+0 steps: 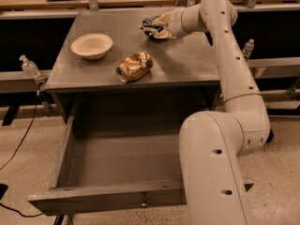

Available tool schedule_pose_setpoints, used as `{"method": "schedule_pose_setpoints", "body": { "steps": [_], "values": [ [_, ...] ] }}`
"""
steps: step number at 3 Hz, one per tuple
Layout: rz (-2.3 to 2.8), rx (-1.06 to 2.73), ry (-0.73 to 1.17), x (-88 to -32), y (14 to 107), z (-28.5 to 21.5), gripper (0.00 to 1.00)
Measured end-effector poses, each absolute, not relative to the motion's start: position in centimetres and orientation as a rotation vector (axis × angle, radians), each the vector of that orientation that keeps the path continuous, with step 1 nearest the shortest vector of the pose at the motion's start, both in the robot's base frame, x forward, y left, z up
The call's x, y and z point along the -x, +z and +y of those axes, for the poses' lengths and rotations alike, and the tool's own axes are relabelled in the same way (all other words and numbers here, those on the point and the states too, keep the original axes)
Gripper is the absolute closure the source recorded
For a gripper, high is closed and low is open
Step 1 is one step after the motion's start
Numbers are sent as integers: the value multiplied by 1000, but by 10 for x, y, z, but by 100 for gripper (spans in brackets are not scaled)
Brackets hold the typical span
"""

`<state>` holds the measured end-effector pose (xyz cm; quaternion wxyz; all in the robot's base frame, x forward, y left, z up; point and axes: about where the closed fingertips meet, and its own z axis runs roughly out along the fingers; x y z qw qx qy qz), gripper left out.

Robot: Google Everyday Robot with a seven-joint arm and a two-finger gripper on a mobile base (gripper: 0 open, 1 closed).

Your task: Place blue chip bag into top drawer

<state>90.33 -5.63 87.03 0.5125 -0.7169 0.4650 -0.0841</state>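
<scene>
The blue chip bag, dark blue with white markings and crumpled, lies at the back of the grey cabinet top. My gripper reaches in from the right and is closing on the bag, which is between its fingers, at tabletop height. The top drawer is pulled wide open below the cabinet top. Its front panel with a small metal knob is nearest the camera. My arm's lower link hides the drawer's right part.
A crushed gold-brown can lies on its side near the middle of the cabinet top. A cream bowl stands at the left. A clear bottle hangs off the left side. Shelving runs behind the cabinet.
</scene>
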Motion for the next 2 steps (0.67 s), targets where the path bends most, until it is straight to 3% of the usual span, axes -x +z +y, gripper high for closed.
{"method": "schedule_pose_setpoints", "body": {
  "steps": [1, 2],
  "values": [
    [1084, 1631, -198, -890, 924, -74, 97],
    [1111, 1633, -304, -860, 1005, -101, 100]
  ]
}}
